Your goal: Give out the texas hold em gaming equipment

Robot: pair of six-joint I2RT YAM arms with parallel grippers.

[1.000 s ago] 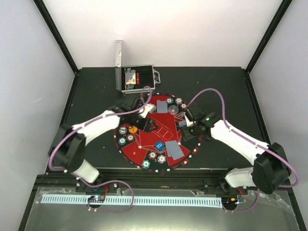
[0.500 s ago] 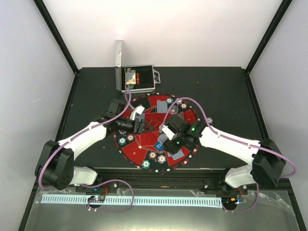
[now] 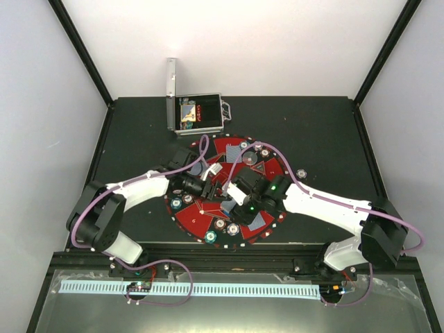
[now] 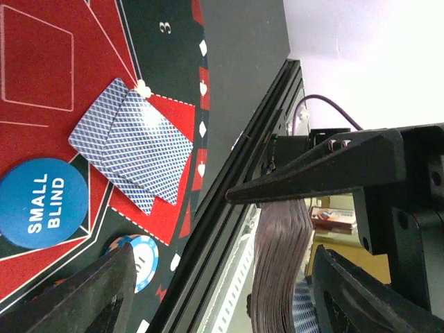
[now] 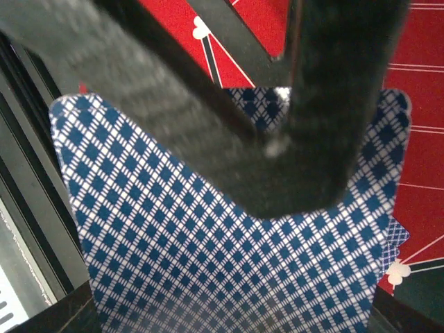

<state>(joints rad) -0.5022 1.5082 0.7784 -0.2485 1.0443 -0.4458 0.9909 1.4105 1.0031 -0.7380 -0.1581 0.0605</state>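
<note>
On the black table (image 3: 312,132), a round red-and-black mat (image 3: 196,214) lies in the middle, and an open silver case (image 3: 196,114) stands just beyond its far left edge. Poker chips (image 3: 219,224) sit in small groups around the mat's rim, at the left, near and far sides. A lone chip (image 3: 301,173) lies on the bare table just off the right edge. Two face-down playing cards (image 3: 232,150) lie at the far side of the mat, and a second pair (image 3: 262,220) lies at the near right. Both arms reach over the mat's centre. The left gripper (image 3: 210,172) hangs just to the far left of the right gripper (image 3: 234,193). From above I cannot tell how either pair of jaws stands.

In the left wrist view, the left gripper's fingers (image 4: 83,298) stand wide apart and touch nothing. Beyond them a deck (image 4: 281,267) shows edge-on, with one black finger (image 4: 326,170) of the right gripper against its end. On the mat, the second pair lies overlapped on a red panel. A blue disc (image 4: 43,201) lettered SMALL BLIND lies beside it, and a teal-and-white chip (image 4: 142,258) sits at the rim.

In the right wrist view, the deck's blue-diamond back fills the frame. It spans the gap between the right gripper's own fingers (image 5: 48,316) at the lower corners, and the jaws are clamped on its side edges. A blurred black part crosses in front, with red mat beyond it.
</note>
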